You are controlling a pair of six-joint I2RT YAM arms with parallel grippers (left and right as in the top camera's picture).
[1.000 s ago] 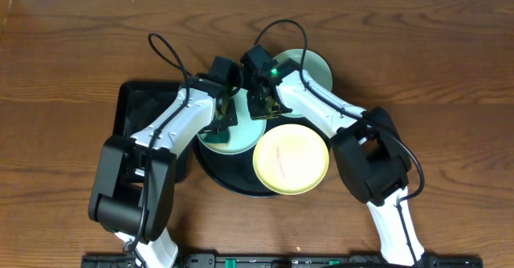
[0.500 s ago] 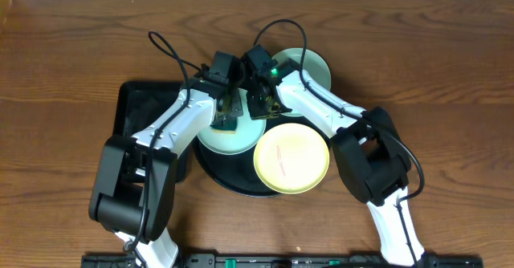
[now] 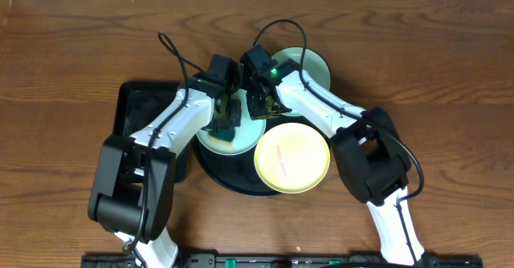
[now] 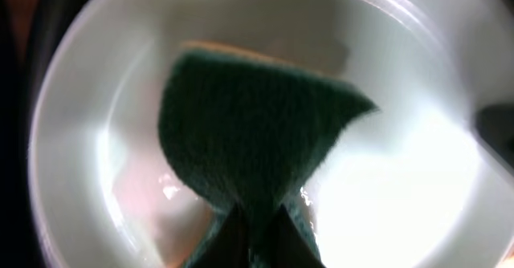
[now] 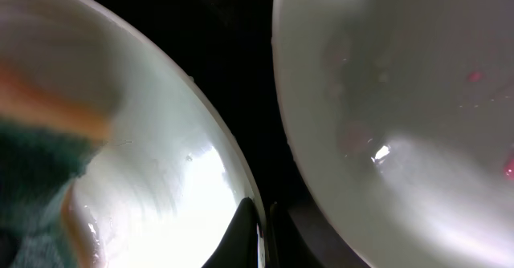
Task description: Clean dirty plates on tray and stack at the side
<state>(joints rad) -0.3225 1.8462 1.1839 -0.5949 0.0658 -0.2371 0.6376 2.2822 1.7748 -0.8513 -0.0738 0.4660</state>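
A pale mint plate (image 3: 241, 142) lies on the round black tray (image 3: 229, 180). My left gripper (image 3: 226, 115) is shut on a green sponge (image 3: 227, 127) and presses it onto this plate. The sponge fills the left wrist view (image 4: 257, 131) over the plate (image 4: 418, 180), with the gripper (image 4: 255, 240) below it. My right gripper (image 3: 261, 106) is shut on the same plate's right rim, and its fingers (image 5: 245, 232) pinch that rim (image 5: 201, 140). A yellow plate (image 3: 291, 157) with a pink smear lies on the tray's right. A second mint plate (image 3: 313, 66) lies at the back right, partly on the round tray.
A rectangular black tray (image 3: 136, 111) lies at the left, partly under my left arm. In the right wrist view the sponge (image 5: 32, 168) shows at the left, and a smeared plate (image 5: 401, 99) lies across a strip of black tray (image 5: 241, 51).
My left gripper has carried the sponge across the mint plate, first away and to the right, then back a little toward the front. The right gripper has kept its grip on the rim.
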